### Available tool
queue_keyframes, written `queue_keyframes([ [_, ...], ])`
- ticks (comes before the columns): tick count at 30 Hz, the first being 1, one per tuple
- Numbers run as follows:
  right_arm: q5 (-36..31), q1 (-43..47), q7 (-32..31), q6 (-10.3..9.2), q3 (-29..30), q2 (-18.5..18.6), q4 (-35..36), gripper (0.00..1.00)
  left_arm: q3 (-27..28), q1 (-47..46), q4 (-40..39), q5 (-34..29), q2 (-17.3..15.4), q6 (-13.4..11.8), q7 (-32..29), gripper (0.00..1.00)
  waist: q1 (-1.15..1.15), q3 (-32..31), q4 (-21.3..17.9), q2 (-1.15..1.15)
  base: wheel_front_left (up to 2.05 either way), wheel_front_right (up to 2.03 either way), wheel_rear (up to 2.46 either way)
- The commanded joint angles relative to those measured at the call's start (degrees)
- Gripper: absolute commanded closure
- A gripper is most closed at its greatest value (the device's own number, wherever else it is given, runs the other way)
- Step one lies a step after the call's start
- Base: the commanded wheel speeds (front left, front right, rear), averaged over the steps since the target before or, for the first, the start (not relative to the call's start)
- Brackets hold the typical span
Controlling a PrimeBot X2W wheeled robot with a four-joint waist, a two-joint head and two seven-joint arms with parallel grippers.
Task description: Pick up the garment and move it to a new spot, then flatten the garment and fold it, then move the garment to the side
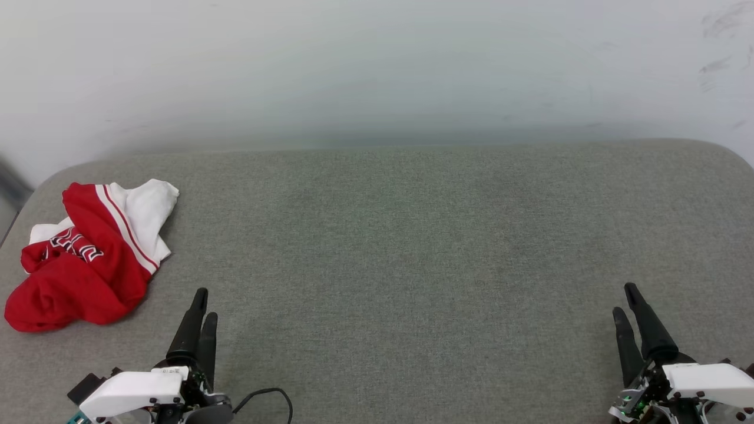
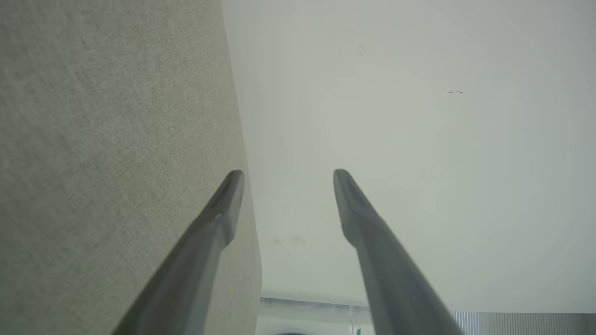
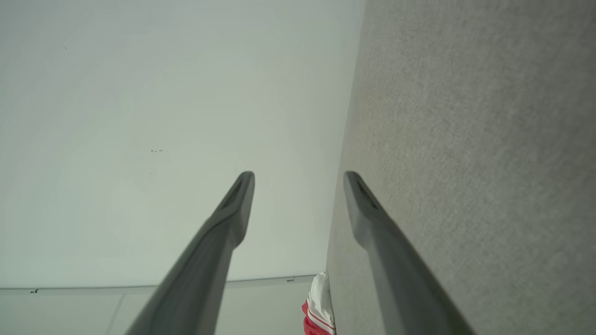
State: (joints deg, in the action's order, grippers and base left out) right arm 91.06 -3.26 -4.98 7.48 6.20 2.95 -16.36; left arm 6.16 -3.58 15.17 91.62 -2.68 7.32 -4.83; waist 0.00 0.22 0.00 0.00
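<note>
Ok, left gripper (image 1: pixel 206 302): jaws apart, nothing between them, parked low over the table's (image 1: pixel 412 235) near-left edge. Right gripper (image 1: pixel 623 297): same, spread and empty, over the table's near-right edge (looks like a neutral ready pose, both pointing at the table's far side). Garment (image 1: pixel 88 259) lies crumpled in a heap at the table's left end, clear of both grippers, white sleeve and striped trim flopped on top. Pick-up not started, and the left arm is closer, so I'd guess it leads. Writing: black white-outlined letters on the red front, buried in creases, unreadable. Small label (image 1: pixel 171 370) on the left wrist, too small to read.
</note>
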Motion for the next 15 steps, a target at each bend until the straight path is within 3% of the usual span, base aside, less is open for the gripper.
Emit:
queue_keyframes([
  [1,-1.3,-0.8,0.7,0.01,0.1,0.0,1.5,0.0,0.5,-0.6,-1.4,-1.4,-0.1,0.0,0.6,0.0,0.0,0.0,0.0,0.0,0.0,0.0,0.0],
  [9,-10.0,-0.5,2.8,0.01,0.8,0.0,4.1,0.0,1.6,-0.6,-4.2,-10.7,-0.1,-1.7,2.8,0.0,0.0,0.2,0.0,0.0,0.0,0.0,0.0],
  [13,-15.5,-0.3,3.8,0.01,0.9,0.0,6.0,0.0,0.6,-0.2,-6.3,-16.2,-0.1,-3.6,3.8,0.0,0.0,0.2,0.0,0.0,0.0,0.0,0.0],
  [15,-20.9,-0.1,4.8,0.01,0.9,0.0,7.8,0.0,-0.5,0.2,-8.1,-21.9,-0.1,-5.6,4.8,0.0,0.0,0.3,0.0,0.0,0.0,0.0,0.0],
])
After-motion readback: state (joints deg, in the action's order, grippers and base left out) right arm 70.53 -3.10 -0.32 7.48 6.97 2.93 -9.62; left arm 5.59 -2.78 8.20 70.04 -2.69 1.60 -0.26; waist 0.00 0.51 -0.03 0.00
